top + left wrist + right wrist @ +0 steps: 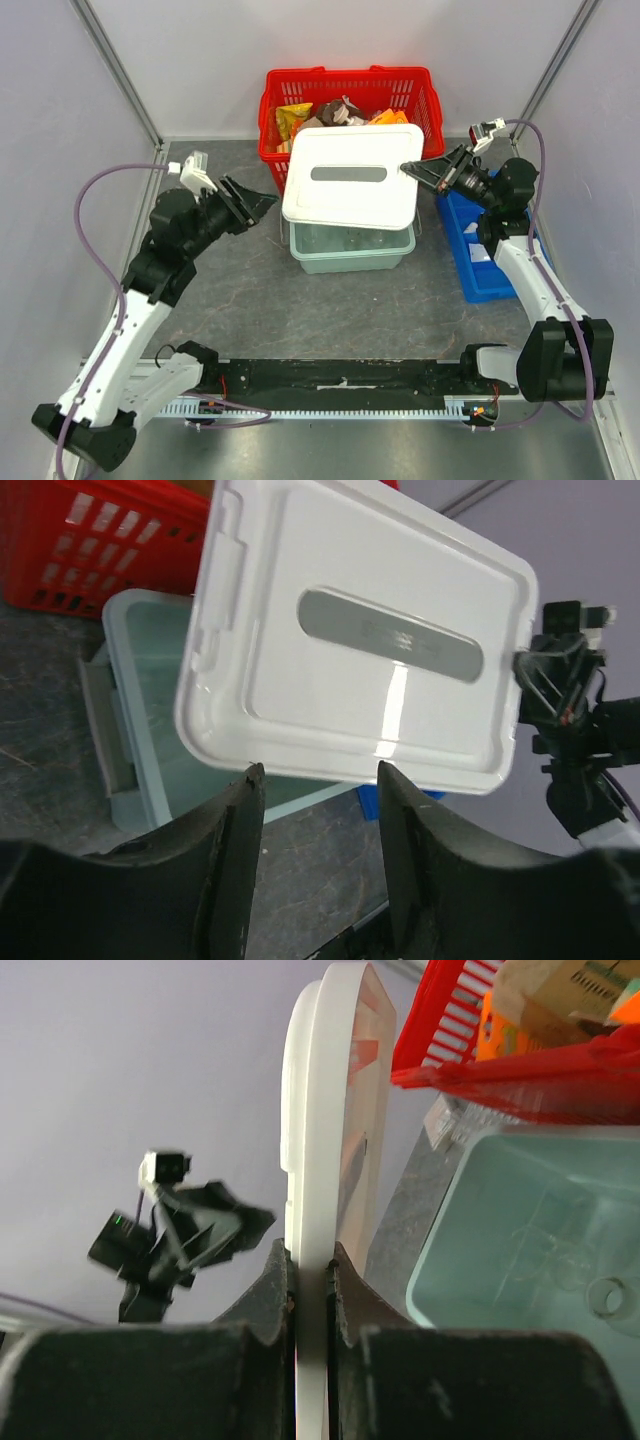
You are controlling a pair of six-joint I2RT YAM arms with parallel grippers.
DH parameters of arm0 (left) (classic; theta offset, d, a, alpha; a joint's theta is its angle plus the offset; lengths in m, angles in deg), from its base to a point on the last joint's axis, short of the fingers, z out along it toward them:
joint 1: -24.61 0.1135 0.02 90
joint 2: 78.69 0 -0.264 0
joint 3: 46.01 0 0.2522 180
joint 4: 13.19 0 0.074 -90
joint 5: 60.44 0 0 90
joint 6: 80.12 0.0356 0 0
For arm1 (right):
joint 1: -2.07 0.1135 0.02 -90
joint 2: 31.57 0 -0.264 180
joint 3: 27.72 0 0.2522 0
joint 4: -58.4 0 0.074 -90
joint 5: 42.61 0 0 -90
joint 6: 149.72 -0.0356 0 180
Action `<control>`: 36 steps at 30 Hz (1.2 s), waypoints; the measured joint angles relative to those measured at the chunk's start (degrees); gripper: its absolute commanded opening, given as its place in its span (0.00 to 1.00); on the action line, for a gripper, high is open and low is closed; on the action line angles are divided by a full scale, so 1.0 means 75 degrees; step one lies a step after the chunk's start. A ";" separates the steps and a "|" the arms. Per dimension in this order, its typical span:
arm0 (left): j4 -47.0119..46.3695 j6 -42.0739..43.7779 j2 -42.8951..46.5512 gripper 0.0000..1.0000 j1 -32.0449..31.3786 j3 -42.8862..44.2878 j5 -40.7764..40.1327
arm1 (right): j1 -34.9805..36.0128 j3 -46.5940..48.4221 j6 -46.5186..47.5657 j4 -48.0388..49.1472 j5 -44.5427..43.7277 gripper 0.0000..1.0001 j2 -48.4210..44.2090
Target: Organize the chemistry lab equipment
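In right pincer, white lid rim

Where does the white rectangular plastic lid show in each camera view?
Top external: white rectangular plastic lid at centre, above the pale green plastic tub.
Left wrist: lid fills the upper middle, grey strip facing the camera.
Right wrist: lid edge-on at centre, pinched in the right end effector.
Shared landmark: red mesh plastic basket, top centre, upper left, upper right.

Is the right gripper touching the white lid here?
Touching. The right wrist view shows the right gripper with its two fingers clamped on either face of the white lid at its edge, no gap on either side.
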 measured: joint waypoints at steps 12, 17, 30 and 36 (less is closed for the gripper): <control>0.0571 0.0944 -0.1547 0.46 0.1338 0.0189 0.1877 | 0.0000 0.0784 0.1049 -0.1550 0.1384 0.00 0.0475; 0.0323 0.0988 -0.1609 0.44 0.1338 0.0184 0.2145 | 0.0000 0.0831 0.1349 -0.2028 0.1405 0.00 0.0860; -0.0341 0.1003 -0.2579 0.35 0.1338 -0.0064 0.2530 | 0.0006 0.0982 0.1886 -0.2640 0.1416 0.02 0.1480; -0.0627 0.1003 -0.2967 0.32 0.1338 -0.0277 0.2646 | 0.0003 0.1078 0.2224 -0.3028 0.1326 0.05 0.1699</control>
